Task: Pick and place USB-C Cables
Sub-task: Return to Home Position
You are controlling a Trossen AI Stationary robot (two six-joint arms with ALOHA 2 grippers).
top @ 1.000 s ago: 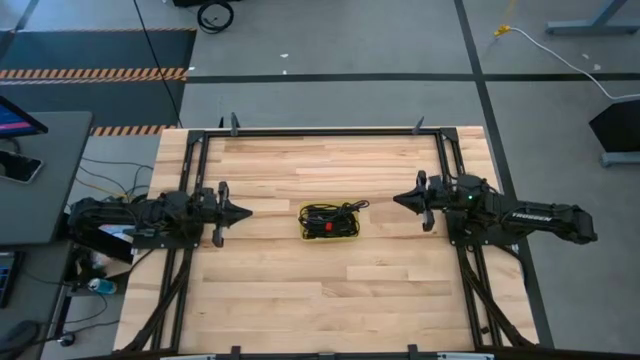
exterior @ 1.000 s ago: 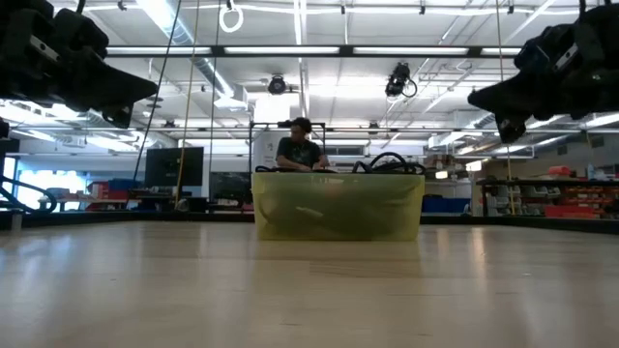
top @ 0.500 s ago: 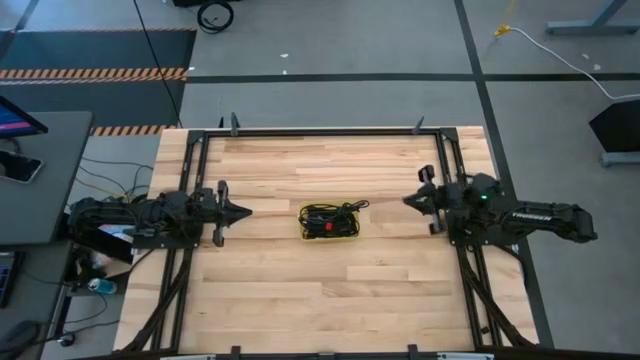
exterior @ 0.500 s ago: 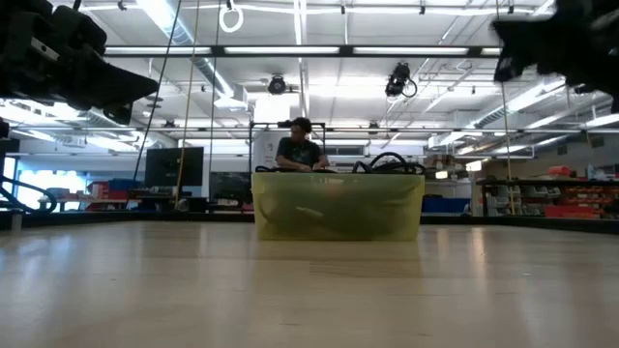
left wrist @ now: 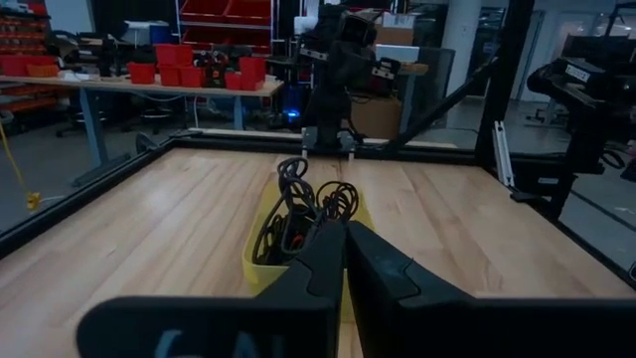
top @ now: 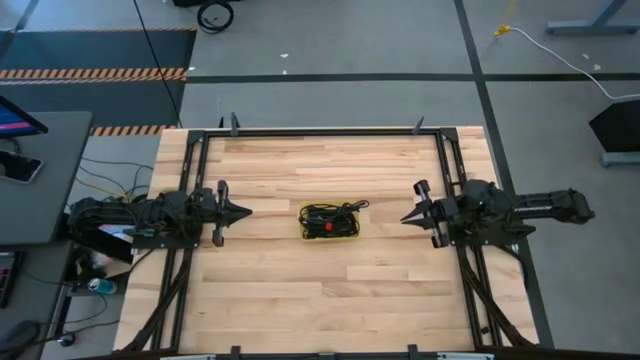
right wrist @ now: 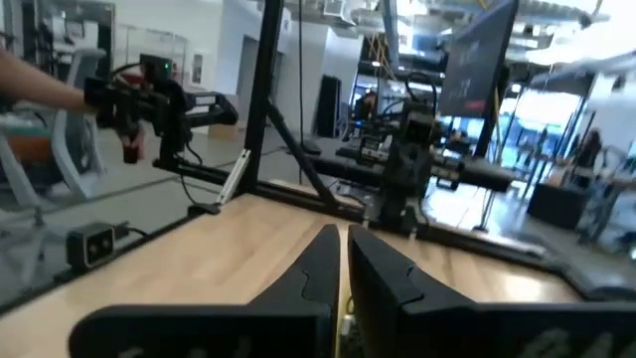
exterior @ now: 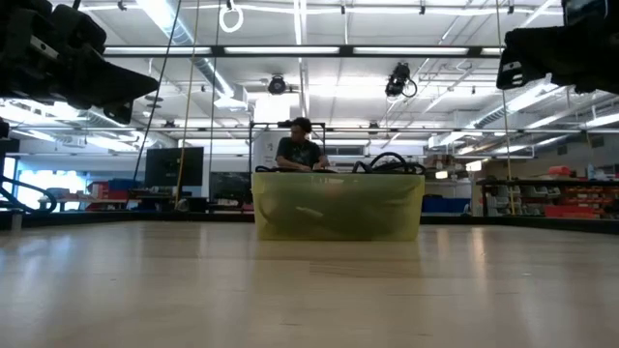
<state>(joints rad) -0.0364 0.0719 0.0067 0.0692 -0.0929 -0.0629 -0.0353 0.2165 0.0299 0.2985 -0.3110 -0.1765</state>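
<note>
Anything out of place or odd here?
Only minor: the USB-C cables lie piled in the yellow bin, but one cable end pokes over its rim on the right arm's side. Left gripper and right gripper hang clear.

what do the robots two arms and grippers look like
The left arm and right arm are both matte black, built of chunky jointed segments with black wiring bundled along them. The left gripper and right gripper each have two dark wedge-shaped fingers that taper to a narrow tip, mounted on a short crossbar.
</note>
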